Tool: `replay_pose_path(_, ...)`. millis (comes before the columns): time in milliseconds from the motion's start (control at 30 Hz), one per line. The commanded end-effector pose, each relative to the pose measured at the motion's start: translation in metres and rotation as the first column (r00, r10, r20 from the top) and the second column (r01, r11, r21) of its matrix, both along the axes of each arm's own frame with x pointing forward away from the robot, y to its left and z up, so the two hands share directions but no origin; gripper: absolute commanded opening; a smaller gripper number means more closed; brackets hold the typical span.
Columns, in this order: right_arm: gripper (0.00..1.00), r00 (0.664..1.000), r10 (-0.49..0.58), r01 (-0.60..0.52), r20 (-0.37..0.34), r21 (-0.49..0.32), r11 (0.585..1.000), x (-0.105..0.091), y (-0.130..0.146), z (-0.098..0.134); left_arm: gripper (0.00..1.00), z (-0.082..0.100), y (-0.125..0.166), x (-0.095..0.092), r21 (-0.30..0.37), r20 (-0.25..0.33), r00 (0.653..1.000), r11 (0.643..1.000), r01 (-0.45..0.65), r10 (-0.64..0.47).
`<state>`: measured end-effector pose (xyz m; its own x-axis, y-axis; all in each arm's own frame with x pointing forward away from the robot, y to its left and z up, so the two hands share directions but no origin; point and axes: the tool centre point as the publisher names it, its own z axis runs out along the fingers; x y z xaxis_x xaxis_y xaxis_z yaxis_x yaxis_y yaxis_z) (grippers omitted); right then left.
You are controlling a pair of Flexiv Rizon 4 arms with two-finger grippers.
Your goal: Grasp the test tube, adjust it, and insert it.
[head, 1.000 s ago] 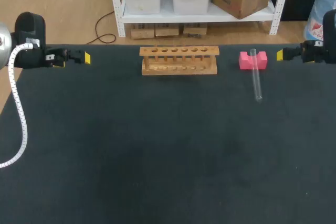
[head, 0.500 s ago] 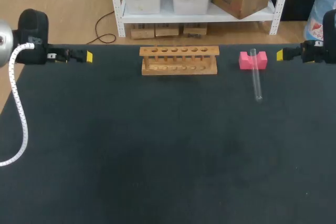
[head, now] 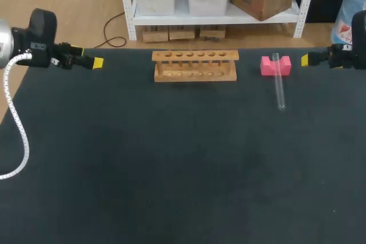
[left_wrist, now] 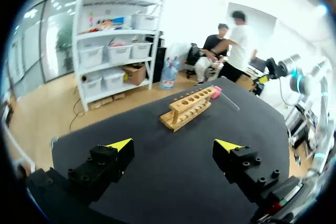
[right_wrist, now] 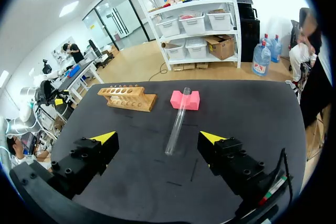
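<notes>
Glass test tube (head: 279,84) lies on the black table (head: 171,170) at the far right. Its far end rests in the notch of the pink block (head: 275,65), and its length runs toward the near side. Over at the far middle stands the wooden rack (head: 195,65), well left of the tube. Left gripper (left_wrist: 174,145) hangs by the far left edge, fingers spread wide and released, pointed toward the rack. Right gripper (right_wrist: 157,137) sits at the far right edge, near the pink block, fingers wide apart too, with the tube ahead of it and untouched.
</notes>
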<state>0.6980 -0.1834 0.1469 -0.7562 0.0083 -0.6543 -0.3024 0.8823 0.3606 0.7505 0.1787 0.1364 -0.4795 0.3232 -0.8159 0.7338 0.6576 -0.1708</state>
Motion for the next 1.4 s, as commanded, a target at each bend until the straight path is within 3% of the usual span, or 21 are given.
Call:
replay_pose_path(33, 1.0, 1.0, -0.004, 0.004, 0.0, -0.004, 1.0, -0.001, 0.0, 0.001, 1.0, -0.011, 0.0, 0.015, -0.233, 0.093, 0.978, 0.951, 0.204, -0.187)
replay_pose_path(267, 1.0, 1.0, -0.004, 0.004, 0.0, -0.004, 1.0, -0.001, 0.0, 0.001, 1.0, -0.021, -0.008, 0.025, -0.255, 0.144, 0.966, 0.935, 0.245, -0.214)
replay_pose_path(667, 1.0, 1.0, -0.004, 0.004, 0.0, -0.004, 1.0, -0.001, 0.0, 0.001, 1.0, -0.037, -0.033, 0.039, -0.254, 0.168, 0.954, 0.924, 0.287, -0.25)
replay_pose_path(800, 1.0, 1.0, -0.004, 0.004, 0.0, -0.004, 1.0, -0.001, 0.0, 0.001, 1.0, -0.035, -0.037, 0.046, -0.269, 0.145, 0.958, 0.922, 0.279, -0.248)
replay_pose_path(1067, 1.0, 1.0, -0.004, 0.004, 0.0, -0.004, 1.0, -0.001, 0.0, 0.001, 1.0, -0.035, -0.037, 0.049, -0.228, 0.193, 0.952, 0.933, 0.277, -0.236)
replay_pose_path(1400, 1.0, 1.0, -0.004, 0.004, 0.0, -0.004, 1.0, -0.001, 0.0, 0.001, 1.0, -0.035, -0.036, 0.049, -0.225, 0.19, 0.953, 0.934, 0.278, -0.237)
